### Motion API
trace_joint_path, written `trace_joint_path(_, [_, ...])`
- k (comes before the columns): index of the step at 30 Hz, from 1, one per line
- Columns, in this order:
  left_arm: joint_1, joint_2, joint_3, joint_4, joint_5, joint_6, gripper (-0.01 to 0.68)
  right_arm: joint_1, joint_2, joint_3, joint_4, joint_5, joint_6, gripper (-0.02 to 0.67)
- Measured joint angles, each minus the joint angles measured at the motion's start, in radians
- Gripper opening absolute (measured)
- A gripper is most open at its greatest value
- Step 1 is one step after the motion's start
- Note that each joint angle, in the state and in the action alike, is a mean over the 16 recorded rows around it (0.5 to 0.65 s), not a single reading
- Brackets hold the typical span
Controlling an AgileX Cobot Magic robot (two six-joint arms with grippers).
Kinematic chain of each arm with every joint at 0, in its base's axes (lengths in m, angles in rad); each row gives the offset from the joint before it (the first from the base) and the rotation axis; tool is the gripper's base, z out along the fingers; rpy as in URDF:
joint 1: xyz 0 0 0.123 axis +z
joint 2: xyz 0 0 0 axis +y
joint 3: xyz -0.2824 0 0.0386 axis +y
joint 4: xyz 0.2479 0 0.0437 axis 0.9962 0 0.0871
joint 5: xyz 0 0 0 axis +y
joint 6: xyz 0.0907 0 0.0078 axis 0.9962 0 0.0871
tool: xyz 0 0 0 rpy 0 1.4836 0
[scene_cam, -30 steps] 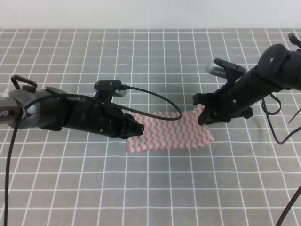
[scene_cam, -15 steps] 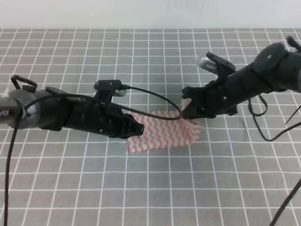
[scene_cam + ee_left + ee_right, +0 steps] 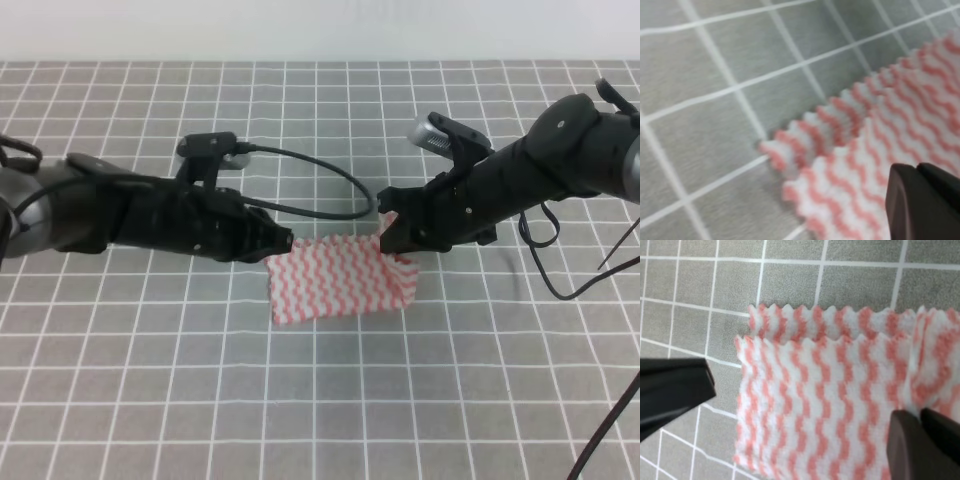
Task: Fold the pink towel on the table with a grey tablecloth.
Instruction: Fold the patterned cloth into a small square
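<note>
The pink towel (image 3: 335,282) lies mid-table on the grey gridded tablecloth (image 3: 150,380), its right part turned up and doubled back toward the left. My right gripper (image 3: 390,237) is shut on that raised right edge; in the right wrist view (image 3: 922,440) its dark fingers pinch the zigzag cloth (image 3: 815,390), which shows two layers. My left gripper (image 3: 284,243) sits at the towel's upper-left corner with its jaws together. In the right wrist view it is a dark wedge (image 3: 695,385) just left of the towel's edge. The left wrist view shows the layered corner (image 3: 840,130) beyond its fingertip (image 3: 925,200).
A black cable (image 3: 330,190) arcs from the left arm over the cloth behind the towel. Another cable (image 3: 560,280) hangs from the right arm. The tablecloth's far edge meets a white wall (image 3: 320,30).
My right gripper has carried the towel's right edge up and to the left, making the towel narrower. My left gripper has drawn back up and to the left, off the towel's left corner.
</note>
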Motion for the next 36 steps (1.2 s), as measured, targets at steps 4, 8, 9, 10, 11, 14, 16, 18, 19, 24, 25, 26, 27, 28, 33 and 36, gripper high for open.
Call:
trace_joint_path(4, [0.008, 0.011, 0.000, 0.011, -0.004, -0.019, -0.001, 0.000, 0.001, 0.000, 0.000, 0.000, -0.001, -0.013])
trace_joint_path(8, [0.012, 0.034, 0.000, 0.009, -0.010, -0.021, -0.001, 0.000, 0.000, 0.000, 0.000, -0.001, -0.001, -0.012])
trace_joint_path(9, [0.012, 0.040, 0.000, 0.007, -0.012, -0.020, -0.001, 0.000, 0.000, 0.000, 0.001, -0.001, -0.001, -0.012])
trace_joint_path(10, [0.012, 0.046, 0.000, 0.005, -0.014, -0.018, -0.001, 0.000, 0.000, 0.000, 0.002, -0.001, -0.001, -0.012])
trace_joint_path(11, [0.012, 0.051, 0.000, 0.002, -0.016, -0.015, -0.001, 0.000, -0.001, 0.000, 0.004, -0.001, 0.000, -0.012])
trace_joint_path(14, [0.012, 0.064, 0.000, -0.007, -0.021, -0.006, -0.001, 0.000, 0.000, 0.000, 0.012, -0.001, 0.000, -0.012])
trace_joint_path(16, [0.012, 0.070, 0.000, -0.014, -0.025, 0.000, -0.001, 0.001, 0.000, 0.000, 0.019, -0.001, -0.001, -0.012])
trace_joint_path(18, [0.012, 0.074, 0.000, -0.020, -0.027, 0.006, -0.001, 0.001, 0.000, 0.000, 0.027, -0.001, -0.002, -0.012])
trace_joint_path(19, [0.012, 0.075, 0.000, -0.023, -0.028, 0.010, -0.001, 0.002, 0.000, 0.000, 0.032, 0.000, -0.003, -0.012])
trace_joint_path(24, [0.012, 0.077, 0.000, -0.033, -0.029, 0.022, -0.001, 0.015, 0.000, -0.006, 0.056, 0.003, -0.010, -0.013])
trace_joint_path(25, [0.012, 0.077, 0.000, -0.034, -0.029, 0.023, -0.001, 0.019, 0.000, -0.009, 0.060, 0.003, -0.012, -0.013])
trace_joint_path(26, [0.012, 0.077, 0.000, -0.035, -0.029, 0.025, -0.001, 0.024, 0.000, -0.011, 0.064, 0.004, -0.013, -0.013])
trace_joint_path(27, [0.012, 0.077, 0.000, -0.035, -0.028, 0.026, -0.001, 0.028, 0.001, -0.014, 0.067, 0.004, -0.015, -0.014])
trace_joint_path(28, [0.012, 0.077, 0.000, -0.035, -0.028, 0.026, -0.001, 0.033, 0.001, -0.017, 0.070, 0.004, -0.017, -0.014])
trace_joint_path(33, [0.012, 0.077, 0.000, -0.036, -0.026, 0.026, -0.001, 0.061, 0.002, -0.032, 0.079, -0.001, -0.024, -0.014])
trace_joint_path(36, [0.012, 0.077, 0.000, -0.036, -0.024, 0.027, -0.001, 0.079, 0.003, -0.041, 0.082, -0.009, -0.025, -0.014])
